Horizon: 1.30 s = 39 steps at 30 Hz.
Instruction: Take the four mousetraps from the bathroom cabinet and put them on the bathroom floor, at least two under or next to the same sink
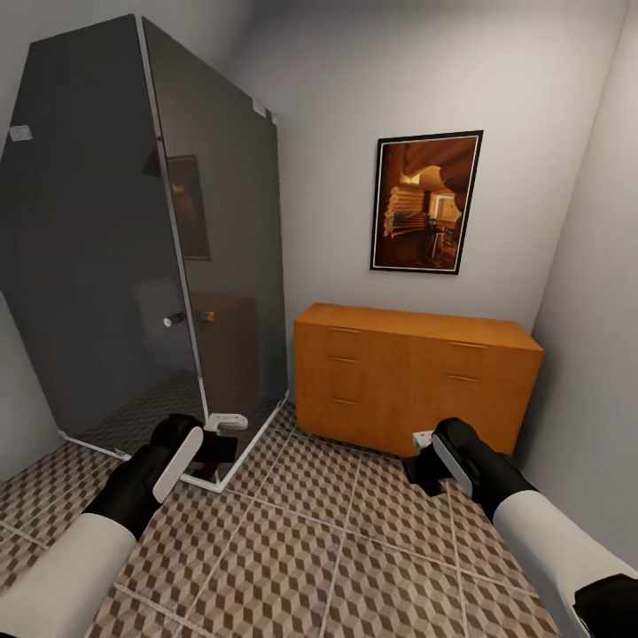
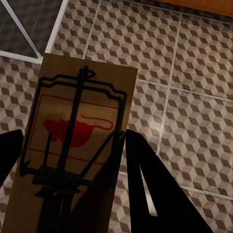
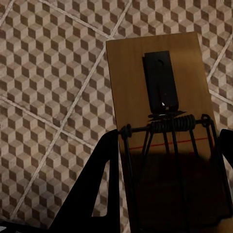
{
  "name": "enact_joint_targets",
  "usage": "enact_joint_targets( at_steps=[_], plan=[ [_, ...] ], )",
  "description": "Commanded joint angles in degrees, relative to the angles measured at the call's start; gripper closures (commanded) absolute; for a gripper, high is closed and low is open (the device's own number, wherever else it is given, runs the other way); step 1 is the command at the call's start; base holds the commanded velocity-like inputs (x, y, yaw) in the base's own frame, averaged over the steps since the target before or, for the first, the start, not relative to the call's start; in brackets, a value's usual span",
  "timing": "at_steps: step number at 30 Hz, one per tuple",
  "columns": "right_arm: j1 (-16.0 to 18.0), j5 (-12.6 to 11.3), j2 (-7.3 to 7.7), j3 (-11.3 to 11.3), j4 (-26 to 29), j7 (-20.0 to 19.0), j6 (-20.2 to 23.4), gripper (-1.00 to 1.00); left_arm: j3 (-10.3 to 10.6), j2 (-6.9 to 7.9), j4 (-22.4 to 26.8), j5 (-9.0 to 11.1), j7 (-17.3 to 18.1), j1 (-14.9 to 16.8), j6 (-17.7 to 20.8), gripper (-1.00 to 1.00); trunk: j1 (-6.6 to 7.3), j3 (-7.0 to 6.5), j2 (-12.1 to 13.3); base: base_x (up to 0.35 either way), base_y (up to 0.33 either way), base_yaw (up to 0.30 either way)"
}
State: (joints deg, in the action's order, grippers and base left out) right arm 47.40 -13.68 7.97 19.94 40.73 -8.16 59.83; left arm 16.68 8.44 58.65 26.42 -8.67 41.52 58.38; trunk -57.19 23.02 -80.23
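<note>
Now each hand grasps a mousetrap above the bathroom floor (image 1: 292, 549): left hand (image 2: 73, 194), right hand (image 3: 165, 194).

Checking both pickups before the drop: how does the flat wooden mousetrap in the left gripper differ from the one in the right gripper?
The left gripper's wooden mousetrap shows a red mouse print inside a red outline; the right gripper's wooden mousetrap shows a dark metal plate and just a thin red line. The left one's coil spring sits nearest the fingers, with its wire bar reaching toward the far end; the right one's spring crosses mid-board. Both are flat brown boards, each between dark fingers, above the cube-patterned tile floor.
</note>
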Motion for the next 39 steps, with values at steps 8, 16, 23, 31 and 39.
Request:
enact_joint_targets(
  at_steps=[8,16,23,31,39],
  plan=[
    [0.1,-0.5,0.04,0.3,-0.3,0.3,0.2,1.00,-0.5,0.06,-2.9,0.5,-1.3,0.1,-2.4,1.00,0.00,0.07,0.0,0.000,0.000,0.256],
    [0.1,-0.4,0.03,0.3,-0.3,0.2,0.2,1.00,-0.7,0.00,-2.9,0.5,-1.3,0.1,-2.5,1.00,0.00,0.07,0.0,0.000,0.000,0.161],
    [0.1,-0.3,-0.97,0.3,-1.6,0.2,0.2,1.00,-0.7,-0.11,-3.0,0.5,-1.3,0.1,-2.5,1.00,0.00,0.07,0.0,0.000,0.000,0.196],
    [0.1,-0.3,-1.69,0.3,-2.1,0.1,0.0,1.00,-0.8,-0.32,-4.7,0.5,-1.4,0.1,-2.8,1.00,0.00,0.07,0.0,0.000,0.000,0.295],
    [0.1,-0.2,-1.67,0.3,-2.1,0.3,-0.1,1.00,-10.2,-0.05,-8.0,0.2,-1.5,0.1,-4.6,1.00,0.00,0.07,0.0,0.000,0.000,0.300]
  ],
)
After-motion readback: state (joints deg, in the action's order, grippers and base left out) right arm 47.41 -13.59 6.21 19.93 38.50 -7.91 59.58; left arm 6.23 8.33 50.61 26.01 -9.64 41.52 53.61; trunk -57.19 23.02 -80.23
